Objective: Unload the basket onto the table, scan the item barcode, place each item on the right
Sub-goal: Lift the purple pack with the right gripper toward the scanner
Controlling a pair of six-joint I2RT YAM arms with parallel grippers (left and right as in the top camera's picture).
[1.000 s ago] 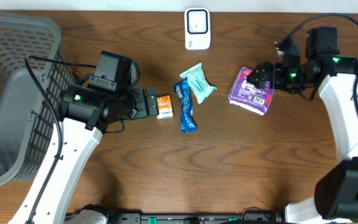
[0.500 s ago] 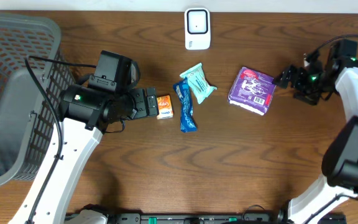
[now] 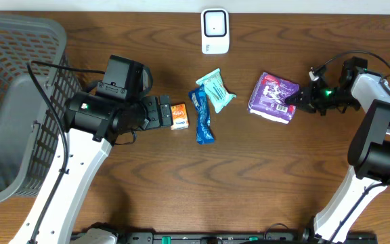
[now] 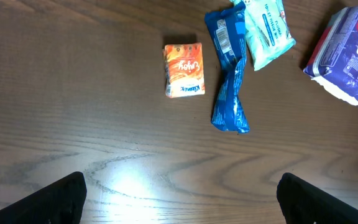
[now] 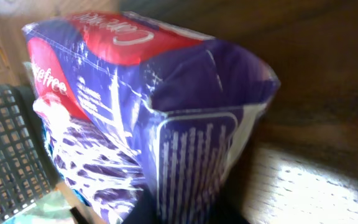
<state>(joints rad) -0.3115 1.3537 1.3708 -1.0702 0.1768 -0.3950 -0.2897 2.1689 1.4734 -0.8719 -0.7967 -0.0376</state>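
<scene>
A purple and red soft package (image 3: 274,97) lies at the right of the table. My right gripper (image 3: 292,102) is shut on its right edge. The right wrist view is filled by this package (image 5: 135,112), with its end fold pinched low between the dark jaws. The white scanner (image 3: 215,30) stands at the back centre. My left gripper (image 3: 161,113) is open just left of a small orange box (image 3: 179,116). In the left wrist view its dark fingertips (image 4: 55,199) sit wide apart over bare wood, well short of the orange box (image 4: 183,70).
A blue wrapper (image 3: 202,116) and a teal pack (image 3: 216,89) lie between the orange box and the purple package. A grey mesh basket (image 3: 12,102) fills the left side. The table's back edge runs just behind the scanner.
My right gripper drew back to the right, then returned to the purple package's right edge and closed on it. The left arm has not moved.
</scene>
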